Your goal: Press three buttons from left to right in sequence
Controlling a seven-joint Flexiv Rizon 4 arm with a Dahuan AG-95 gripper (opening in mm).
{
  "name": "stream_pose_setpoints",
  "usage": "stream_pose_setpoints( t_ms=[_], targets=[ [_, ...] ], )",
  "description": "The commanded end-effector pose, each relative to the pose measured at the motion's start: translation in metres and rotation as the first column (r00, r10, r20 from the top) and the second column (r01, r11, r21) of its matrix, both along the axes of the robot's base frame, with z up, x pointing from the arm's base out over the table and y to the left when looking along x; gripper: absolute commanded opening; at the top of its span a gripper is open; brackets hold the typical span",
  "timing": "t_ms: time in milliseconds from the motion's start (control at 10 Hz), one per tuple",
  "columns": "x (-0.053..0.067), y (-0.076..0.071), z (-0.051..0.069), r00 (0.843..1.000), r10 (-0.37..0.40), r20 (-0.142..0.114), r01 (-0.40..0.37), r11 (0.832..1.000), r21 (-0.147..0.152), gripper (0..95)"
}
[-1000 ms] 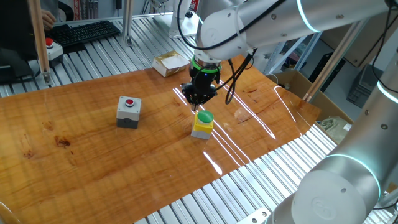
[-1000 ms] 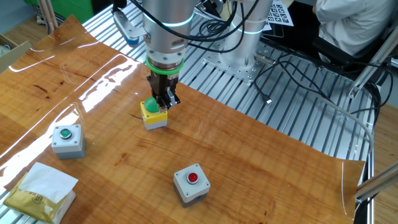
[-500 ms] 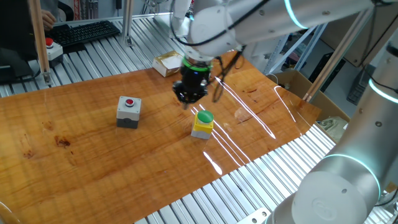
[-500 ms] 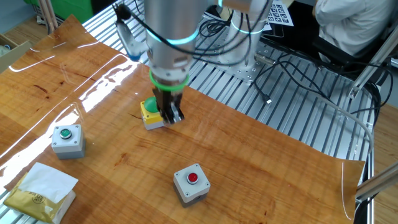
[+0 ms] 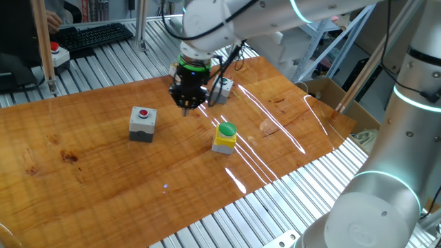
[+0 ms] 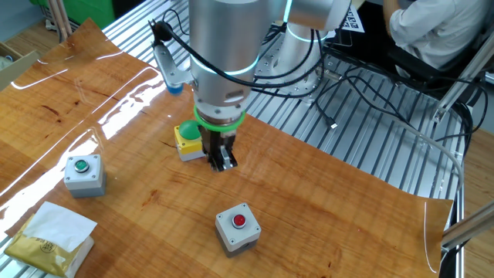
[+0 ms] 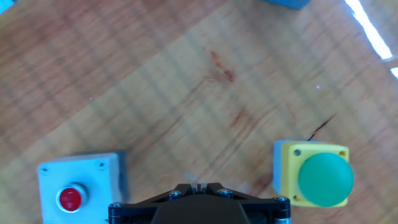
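Gripper (image 6: 224,161) hovers above bare table (image 5: 103,172), between red-button box (image 7: 79,187) and yellow green-dome box (image 7: 313,173), touching neither. Jaw state: shut, holding nothing. Small-green-button box (image 6: 84,174) beyond yellow one. Likely heading for red: shift over cap, descend straight.

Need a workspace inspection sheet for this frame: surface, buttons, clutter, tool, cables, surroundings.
Surface: wooden tabletop, glare streaks.
Job's things: red-button box, yellow box with green dome, grey box with small green button; all upright, apart.
Clutter: gold pack of white tissues near the table edge.
Tool: above bare wood between red-button box and yellow box, touching neither; fingers closed, empty.
Cables: black bundle on the slatted frame.
Surroundings: keyboard, seated person.
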State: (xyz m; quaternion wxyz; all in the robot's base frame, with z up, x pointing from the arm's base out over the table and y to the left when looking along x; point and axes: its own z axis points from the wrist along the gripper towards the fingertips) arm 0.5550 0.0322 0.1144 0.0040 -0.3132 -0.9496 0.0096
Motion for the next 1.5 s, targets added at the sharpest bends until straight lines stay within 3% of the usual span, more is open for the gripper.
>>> stream_pose_setpoints(
  t_ms=[100,500,800,1000,1300,1500],
  targets=[
    [0.01,0.014,0.0,1.0,-0.025,-0.004,0.025,1.0,0.004,0.0],
    [0.022,0.034,-0.002,0.998,-0.061,-0.005,0.061,0.998,0.009,0.0],
    [0.028,0.036,-0.006,0.998,-0.062,-0.004,0.062,0.998,0.016,0.0],
    [0.028,0.036,-0.006,0.999,-0.03,-0.01,0.03,1.0,0.009,0.0],
    [0.028,0.036,-0.006,1.0,0.016,-0.005,-0.016,0.999,-0.028,0.0],
    [0.028,0.036,-0.006,0.997,0.074,-0.008,-0.074,0.997,-0.031,0.0]
  ],
)
